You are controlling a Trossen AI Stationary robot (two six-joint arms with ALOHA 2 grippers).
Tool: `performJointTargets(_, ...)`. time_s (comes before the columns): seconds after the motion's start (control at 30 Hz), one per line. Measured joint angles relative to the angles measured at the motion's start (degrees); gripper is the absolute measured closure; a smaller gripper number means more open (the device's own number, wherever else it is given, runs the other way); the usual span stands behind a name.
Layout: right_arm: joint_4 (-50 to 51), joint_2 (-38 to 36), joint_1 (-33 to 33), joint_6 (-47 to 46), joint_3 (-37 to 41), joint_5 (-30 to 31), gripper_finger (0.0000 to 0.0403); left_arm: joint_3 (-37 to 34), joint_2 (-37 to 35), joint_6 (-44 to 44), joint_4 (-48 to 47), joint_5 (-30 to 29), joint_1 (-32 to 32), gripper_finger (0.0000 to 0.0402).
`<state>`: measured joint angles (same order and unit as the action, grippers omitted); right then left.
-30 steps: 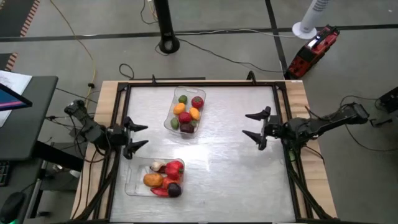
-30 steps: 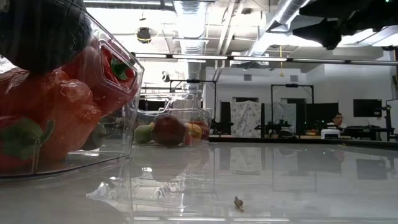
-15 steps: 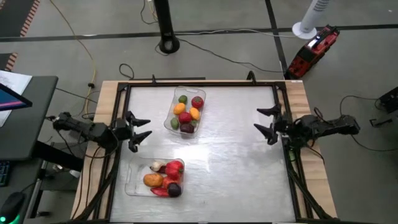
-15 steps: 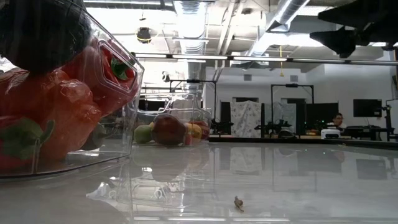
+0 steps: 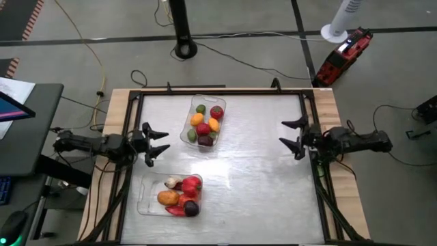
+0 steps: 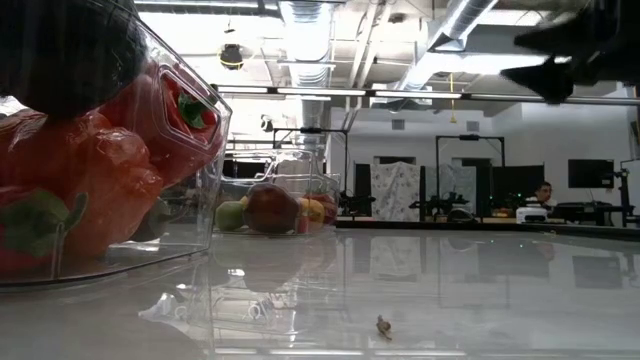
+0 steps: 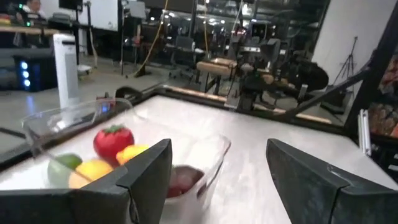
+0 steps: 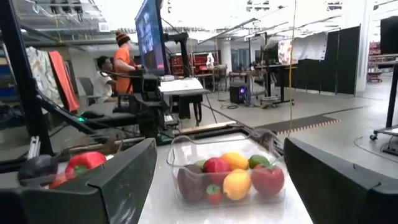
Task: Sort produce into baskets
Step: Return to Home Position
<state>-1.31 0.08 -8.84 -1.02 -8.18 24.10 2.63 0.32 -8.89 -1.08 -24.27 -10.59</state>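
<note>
Left hand (image 5: 166,140) and right hand (image 5: 282,132) gape empty; two baskets, far basket (image 5: 194,102) and near basket (image 5: 147,199), hold produce (image 5: 216,112).

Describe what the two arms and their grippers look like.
The left arm and right arm look alike: dark, slim and built of jointed segments. The left gripper and right gripper each end in two black, pointed fingers. Seen close in the left wrist view, the fingers are broad, flat, matte wedges without visible markings.

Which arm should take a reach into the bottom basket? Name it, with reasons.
Left, probably. The left gripper, open, sits close by the bottom basket; the right gripper, open, is across the table.
</note>
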Motion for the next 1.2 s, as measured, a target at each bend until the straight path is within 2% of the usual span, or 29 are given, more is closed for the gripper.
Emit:
performJointTargets(0.13, -3.75, 0.09, 0.0, 0.9, 4.9, 0.32, 0.0028, -2.04, 1.14, 1.17, 5.23, 1.08, -0.79, 0.0155)
performJointTargets(0.23, -6.15, 0.03, 0.17, 1.53, 7.13, 1.56, 0.0028, -2.05, 1.16, 1.75, 5.68, 1.54, -1.49, 0.0155)
performJointTargets(0.43, -4.75, 0.07, 0.76, 1.33, 7.56, 1.49, 0.0028, -2.05, 1.16, 2.91, 5.25, 7.89, -3.15, 0.0155)
performJointTargets(0.6, -3.52, 0.1, 1.69, -5.0, 7.54, 4.93, 0.0028, -2.07, 1.16, 5.66, 5.17, 7.07, -3.3, 0.0155)
performJointTargets(0.73, -2.81, 0.31, 3.15, -9.85, 7.51, 7.1, 0.0028, -2.08, 1.16, 14.08, 5.18, 7.04, -3.3, 0.0155)
performJointTargets(0.93, -2.52, 0.28, 3.58, -6.2, 7.51, 6.16, 0.0028, -2.09, 1.16, 23.24, 5.18, 7.03, -3.3, 0.0155)
performJointTargets(1.2, -2.35, 0.28, 3.58, -2.63, 7.51, 6.13, 0.0028, -2.11, 1.16, 20.71, 5.2, 7.02, -3.3, 0.0155)
